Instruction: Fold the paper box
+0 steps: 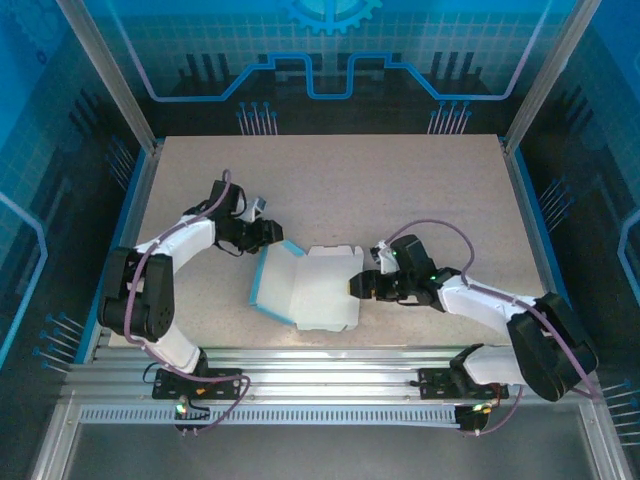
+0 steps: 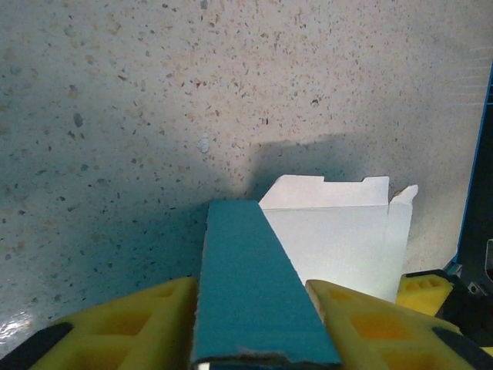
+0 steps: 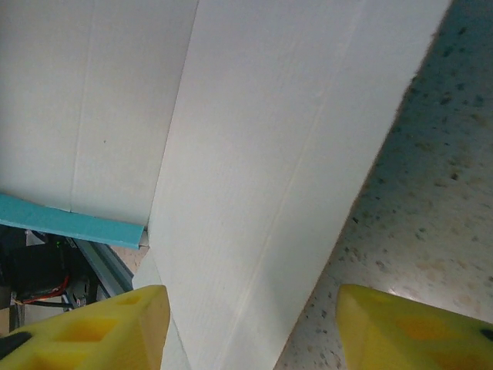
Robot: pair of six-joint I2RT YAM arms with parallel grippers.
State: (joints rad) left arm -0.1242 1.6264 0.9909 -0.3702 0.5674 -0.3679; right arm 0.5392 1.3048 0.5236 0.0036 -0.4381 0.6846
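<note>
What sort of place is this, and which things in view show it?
Probably a robot work cell or demo booth: two arms bolted to aluminium rails, a speckled table, blue walls printed with circuit graphics.

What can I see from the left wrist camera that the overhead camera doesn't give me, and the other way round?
Left wrist view: up close, the left gripper has its yellow fingers pressed against both sides of a blue strip of the paper box, with white panels beyond. Overhead view: the whole sheet lying half opened on the table, both arms, and the right gripper at the sheet's right edge. Both: the box, the speckled table and the left gripper.
</note>
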